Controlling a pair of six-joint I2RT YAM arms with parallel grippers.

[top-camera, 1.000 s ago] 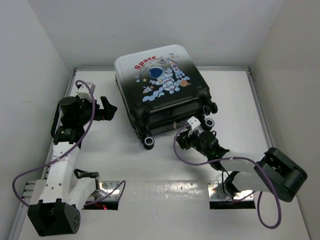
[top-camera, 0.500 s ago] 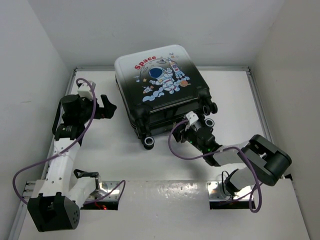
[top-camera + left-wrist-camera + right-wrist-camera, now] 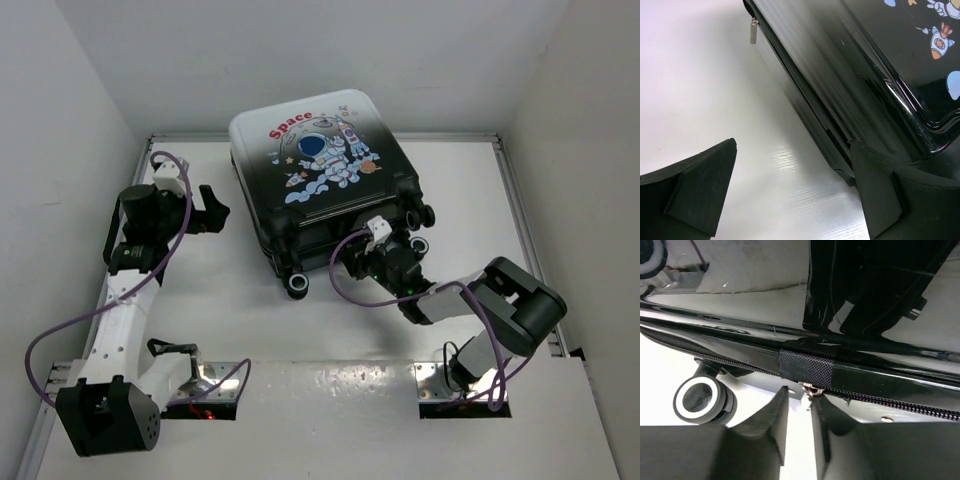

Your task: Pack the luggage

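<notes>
A: Step?
B: Zipping up, I'd say. Luggage (image 3: 320, 170) lies closed at the counter's far middle. Right pincer (image 3: 800, 392) is nearly together around the zipper pull (image 3: 810, 389); can't tell if it's clamped. Next: firm pinch, drag along the seam.
A: Left?
B: Left pincer (image 3: 213, 212) is wide apart beside the luggage. The pull shows only in the right wrist view.

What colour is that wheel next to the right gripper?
The wheel has a white ring around a dark hub; clearest in the right wrist view.
</notes>
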